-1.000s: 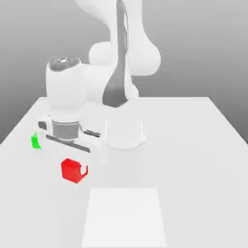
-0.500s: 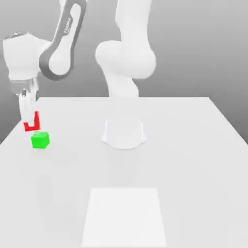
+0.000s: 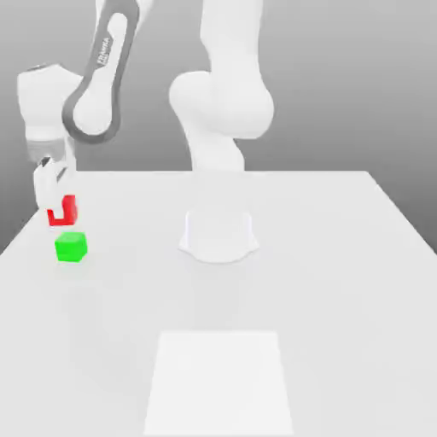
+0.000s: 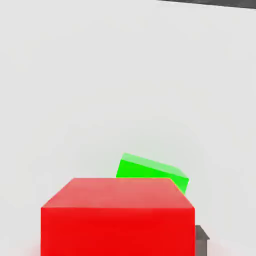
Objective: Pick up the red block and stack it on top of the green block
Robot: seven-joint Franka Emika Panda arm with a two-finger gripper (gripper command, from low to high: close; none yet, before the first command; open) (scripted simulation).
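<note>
White table carries the white arm, whose claw hangs over the exterior view's left edge, clamped on the red block. That block hangs in the air just above the green block, not touching it. Compared with half a second ago, claw and red block sit slightly further toward the exterior view's right and more squarely over the green block, which has stayed put.

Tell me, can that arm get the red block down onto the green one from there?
Probably yes. The gripper holds the red block in the air just above the green block, with nothing between them. It sits slightly off-centre, so a small shift looks needed.
</note>
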